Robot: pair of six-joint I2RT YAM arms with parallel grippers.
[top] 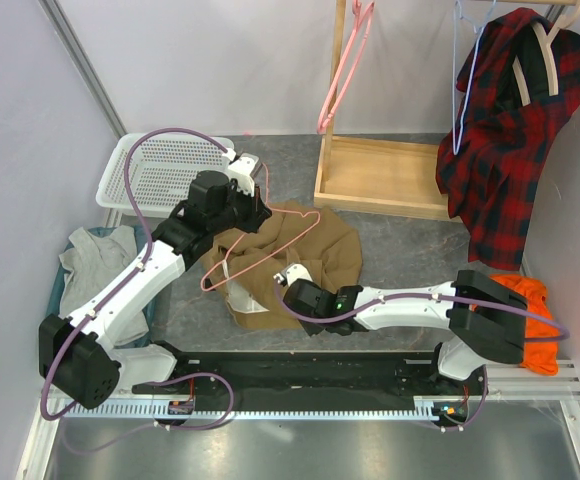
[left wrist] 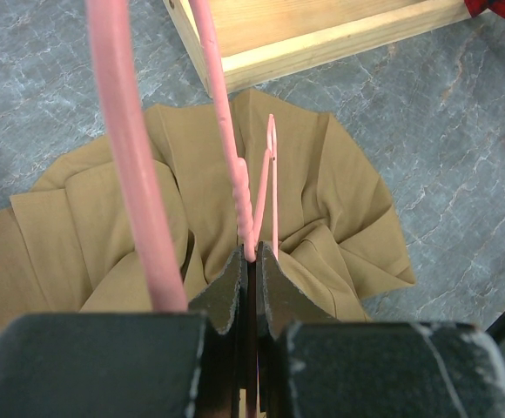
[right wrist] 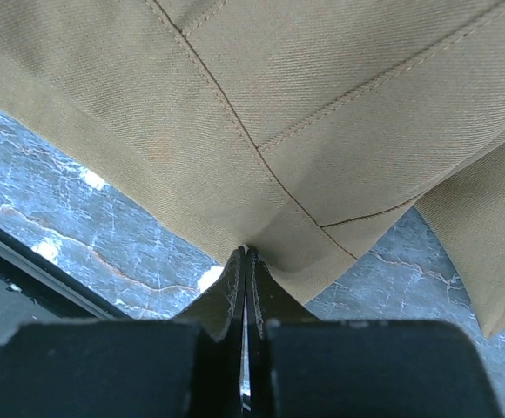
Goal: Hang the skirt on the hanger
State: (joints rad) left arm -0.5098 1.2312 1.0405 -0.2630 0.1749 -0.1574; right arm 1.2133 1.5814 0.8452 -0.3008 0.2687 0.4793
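Observation:
The tan-brown skirt (top: 315, 250) lies crumpled on the table between the two arms. The thin pink hanger (top: 270, 250) lies tilted across it. My left gripper (top: 254, 203) is shut on the hanger's frame near the hook end. In the left wrist view the jaws (left wrist: 251, 254) pinch the pink wire (left wrist: 226, 113) above the skirt (left wrist: 340, 200). My right gripper (top: 292, 284) is at the skirt's near edge. In the right wrist view it (right wrist: 245, 252) is shut on a hem fold of the skirt (right wrist: 305, 104), lifted a little off the table.
A second pink hanger (top: 345, 70) hangs on the wooden rack, whose base (top: 380, 178) is behind the skirt. A red plaid shirt (top: 510, 130) and a light-blue hanger (top: 465, 80) hang at the right. A white basket (top: 160, 172), a grey garment (top: 95, 260) and an orange cloth (top: 532, 302) lie around.

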